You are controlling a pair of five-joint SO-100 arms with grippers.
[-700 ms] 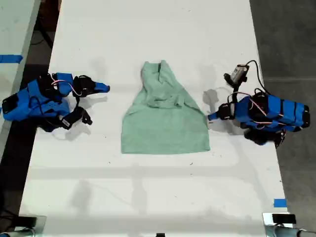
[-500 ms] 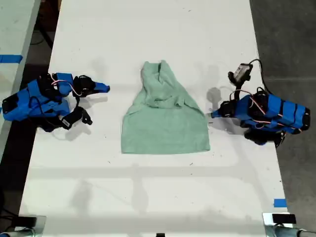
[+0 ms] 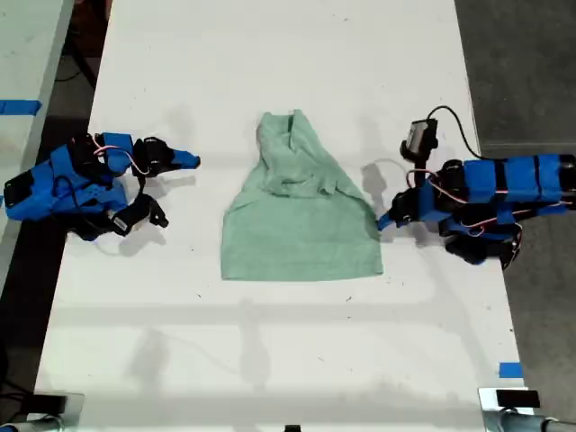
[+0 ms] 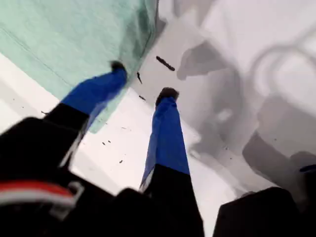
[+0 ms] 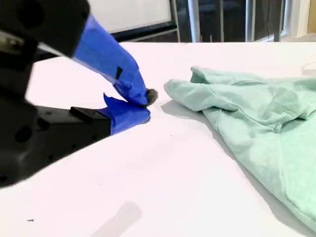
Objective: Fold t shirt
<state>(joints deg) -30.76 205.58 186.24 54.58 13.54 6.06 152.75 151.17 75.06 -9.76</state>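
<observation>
The pale mint-green t shirt [image 3: 301, 225] lies flat and wrinkled on the white table [image 3: 270, 54], narrow end toward the far side. My first gripper [image 3: 385, 220] is at the shirt's edge on the exterior view's right. It stands open [image 4: 142, 79], one blue finger [image 4: 98, 89] over the t shirt [image 4: 74, 39] hem and the other on bare table. My second gripper [image 3: 193, 161] rests on the exterior view's left, well apart from the shirt. Its jaws are shut [image 5: 147, 106] on nothing, with the t shirt [image 5: 256, 113] lying beyond them.
A blue tape mark [image 3: 509, 370] sits near the table's front corner on the exterior view's right. Dark floor [image 3: 531, 72] borders that side. A second pale surface with blue tape [image 3: 20, 107] lies off the exterior view's left. White table surrounds the shirt.
The first arm has stretched out and levelled, its wrist camera shifting toward the shirt; the fingertips stay at the shirt's edge. The second arm and the shirt have not moved.
</observation>
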